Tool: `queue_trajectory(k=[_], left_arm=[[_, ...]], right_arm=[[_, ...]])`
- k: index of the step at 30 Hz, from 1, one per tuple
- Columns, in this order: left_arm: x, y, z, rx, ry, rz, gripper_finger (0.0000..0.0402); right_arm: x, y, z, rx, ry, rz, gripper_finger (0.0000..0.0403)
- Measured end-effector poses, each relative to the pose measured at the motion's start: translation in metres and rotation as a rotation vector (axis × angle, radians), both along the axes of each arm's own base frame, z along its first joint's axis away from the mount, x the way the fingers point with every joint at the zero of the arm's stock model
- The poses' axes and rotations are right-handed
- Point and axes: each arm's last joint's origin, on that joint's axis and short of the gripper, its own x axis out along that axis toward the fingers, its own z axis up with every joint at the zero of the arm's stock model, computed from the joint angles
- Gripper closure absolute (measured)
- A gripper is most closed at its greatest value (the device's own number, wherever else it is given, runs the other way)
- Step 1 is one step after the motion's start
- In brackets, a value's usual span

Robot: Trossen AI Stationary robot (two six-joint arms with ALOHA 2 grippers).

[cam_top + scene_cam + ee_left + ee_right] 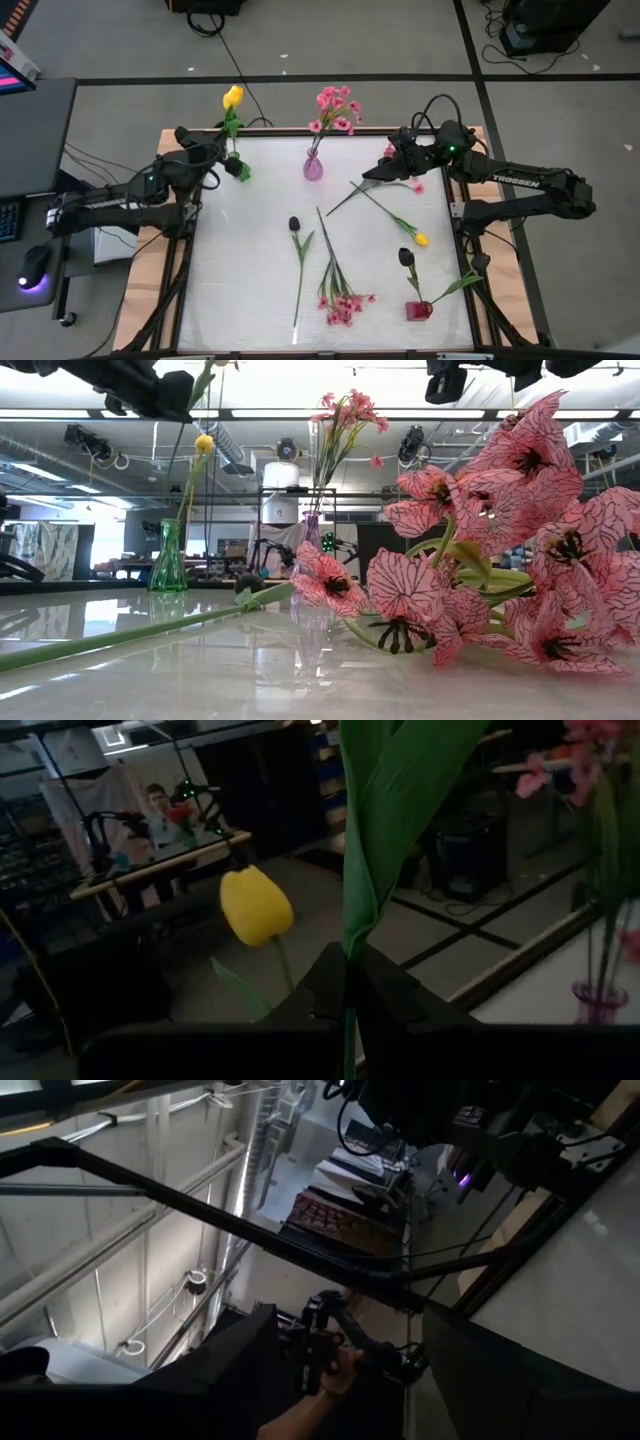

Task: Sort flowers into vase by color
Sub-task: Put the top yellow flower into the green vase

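High view is showing the table from above. Going from near to far: at the near right, a red vase (418,311) is holding two dark tulips (406,257). Near the middle, a pink spray (342,305) and another dark tulip (294,224) are lying flat, with the spray's stem pointing toward the far side and the tulip's toward the near side. A yellow tulip (421,239) is lying farther right, its stem slanting up and left toward a second pink spray on the table (400,184).

That spray is lying right under the right gripper (398,158), which is hovering with its fingers spread wide and holding nothing. Its long stem is running down and left, away from the gripper. The right arm is much nearer to it than the left one.

At the far edge, the purple vase (313,167) is holding pink flowers (335,108). At the far left, the left gripper (224,152) is pinched tight on the stem of a yellow tulip by the green vase (168,558). That stem is standing almost upright, so it is probably going straight down into the vase.
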Motion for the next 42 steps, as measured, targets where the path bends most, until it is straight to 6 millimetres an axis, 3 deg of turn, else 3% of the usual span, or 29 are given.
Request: queue_trajectory(k=[21, 42], left_arm=[[-0.005, 0.033, -0.001, -0.015, -0.036, -0.018, 0.0384], [-0.002, 0.036, -0.015, -0.126, 0.004, -0.006, 0.0384]], right_arm=[[0.0, -0.001, 0.0, -0.002, -0.003, -0.032, 0.0145], [-0.001, -0.007, 0.0, -0.017, -0.011, -0.082, 0.0145]])
